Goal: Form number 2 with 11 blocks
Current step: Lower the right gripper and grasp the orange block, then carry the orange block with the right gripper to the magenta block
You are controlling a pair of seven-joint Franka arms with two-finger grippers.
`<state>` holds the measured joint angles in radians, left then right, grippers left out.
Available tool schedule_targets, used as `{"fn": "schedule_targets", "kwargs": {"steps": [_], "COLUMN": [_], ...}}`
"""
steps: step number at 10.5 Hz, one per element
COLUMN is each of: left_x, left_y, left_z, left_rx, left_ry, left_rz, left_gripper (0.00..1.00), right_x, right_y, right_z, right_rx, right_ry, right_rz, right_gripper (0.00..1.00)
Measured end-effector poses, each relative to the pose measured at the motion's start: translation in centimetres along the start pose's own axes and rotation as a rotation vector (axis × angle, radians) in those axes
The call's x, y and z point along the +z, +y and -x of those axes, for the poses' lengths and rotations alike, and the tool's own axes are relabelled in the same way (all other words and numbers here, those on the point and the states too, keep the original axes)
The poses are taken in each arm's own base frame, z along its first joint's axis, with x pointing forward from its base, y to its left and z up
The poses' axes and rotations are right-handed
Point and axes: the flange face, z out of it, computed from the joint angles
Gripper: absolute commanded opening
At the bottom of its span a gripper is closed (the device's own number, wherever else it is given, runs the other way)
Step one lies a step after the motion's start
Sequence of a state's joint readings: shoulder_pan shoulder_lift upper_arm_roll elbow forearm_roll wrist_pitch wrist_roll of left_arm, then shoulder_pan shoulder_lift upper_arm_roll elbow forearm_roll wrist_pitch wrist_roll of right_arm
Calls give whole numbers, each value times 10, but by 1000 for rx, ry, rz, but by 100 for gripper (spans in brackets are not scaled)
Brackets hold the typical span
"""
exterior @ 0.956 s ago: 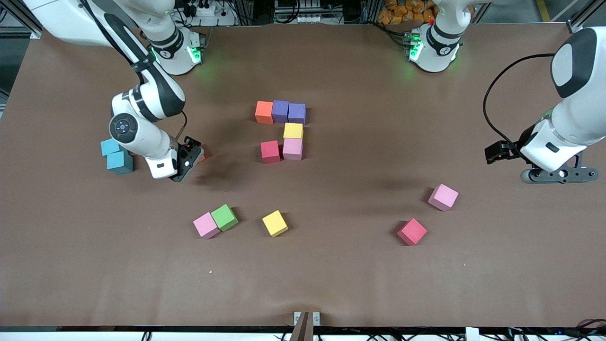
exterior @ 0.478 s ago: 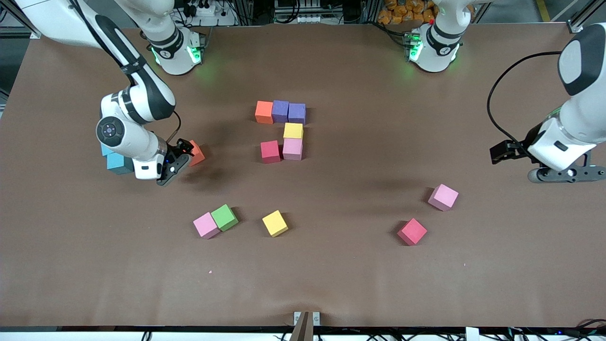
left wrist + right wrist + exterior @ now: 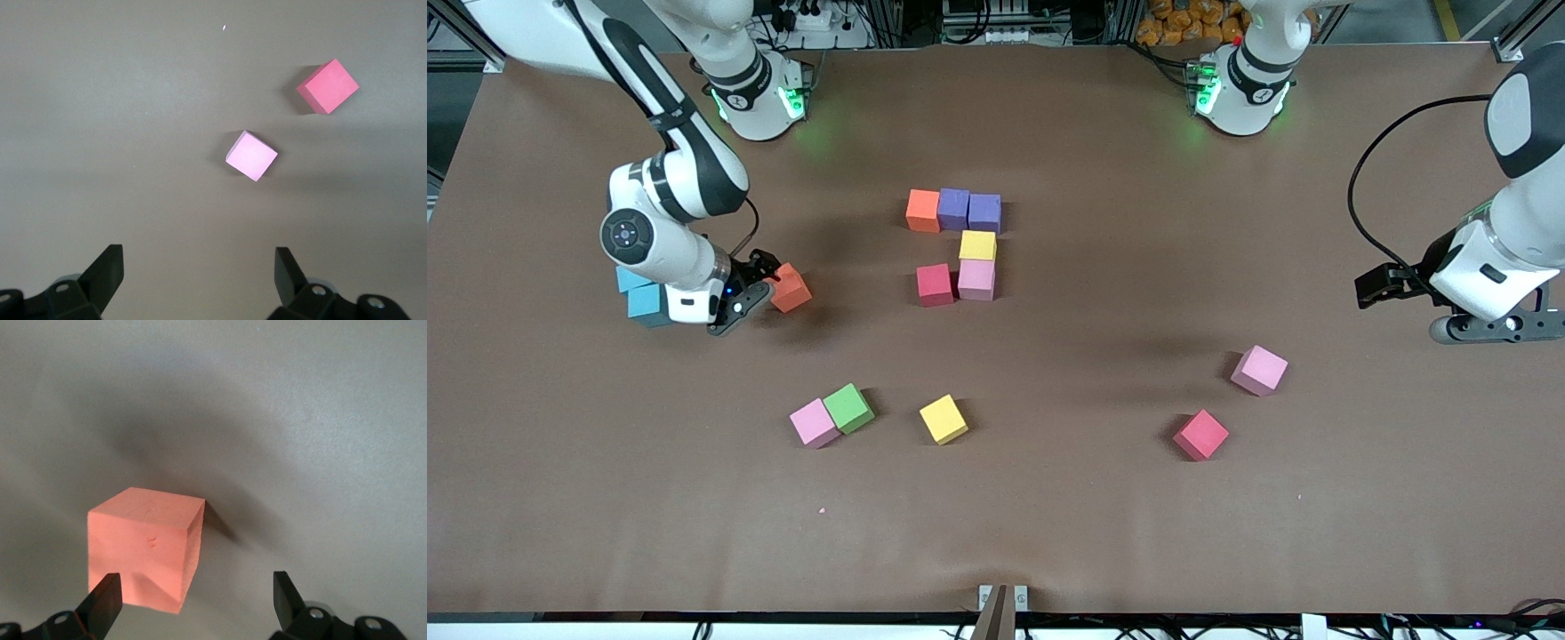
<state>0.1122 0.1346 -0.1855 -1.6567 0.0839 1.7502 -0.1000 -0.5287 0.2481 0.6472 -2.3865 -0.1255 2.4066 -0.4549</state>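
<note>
Low beside an orange block (image 3: 791,287), the right claw (image 3: 734,311) gapes wide; left claw (image 3: 1489,327) likewise.

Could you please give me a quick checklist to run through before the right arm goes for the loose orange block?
1. Right gripper open: ok, jaws stand wide in its wrist view.
2. Orange block centred between the jaws: not ok, it sits toward one finger.
3. Orange block free of neighbours: ok, apart from the light-blue cubes.
4. Orange block resting flat on the table: ok, it is only turned.
5. Partial number 2 undisturbed: ok, six cubes set edge to edge.
6. Left gripper out of the way: ok, open and waiting at its end of the table.
</note>
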Motion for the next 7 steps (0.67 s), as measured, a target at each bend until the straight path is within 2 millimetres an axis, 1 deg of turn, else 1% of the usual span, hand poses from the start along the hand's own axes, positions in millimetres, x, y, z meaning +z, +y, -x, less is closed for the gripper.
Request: {"fn": "schedule_targets", "kwargs": {"steps": [2, 5, 7], "left_x": [0, 0, -3], "left_y": [-1, -3, -13], "left_z": [0, 0, -1], "left_rx": [0, -4, -20], "left_ry": [0, 1, 7], "left_rz": [-2, -5, -4], "left_gripper": [100, 100, 100], "right_x": [0, 1, 4], "right_y": [-11, -31, -36], "right_z": [-2, -15, -16], "right_rx": [23, 14, 6], "right_ry": [6, 23, 35], "right_rz": [-32, -28, -22], "right_gripper": [100, 100, 100]}}
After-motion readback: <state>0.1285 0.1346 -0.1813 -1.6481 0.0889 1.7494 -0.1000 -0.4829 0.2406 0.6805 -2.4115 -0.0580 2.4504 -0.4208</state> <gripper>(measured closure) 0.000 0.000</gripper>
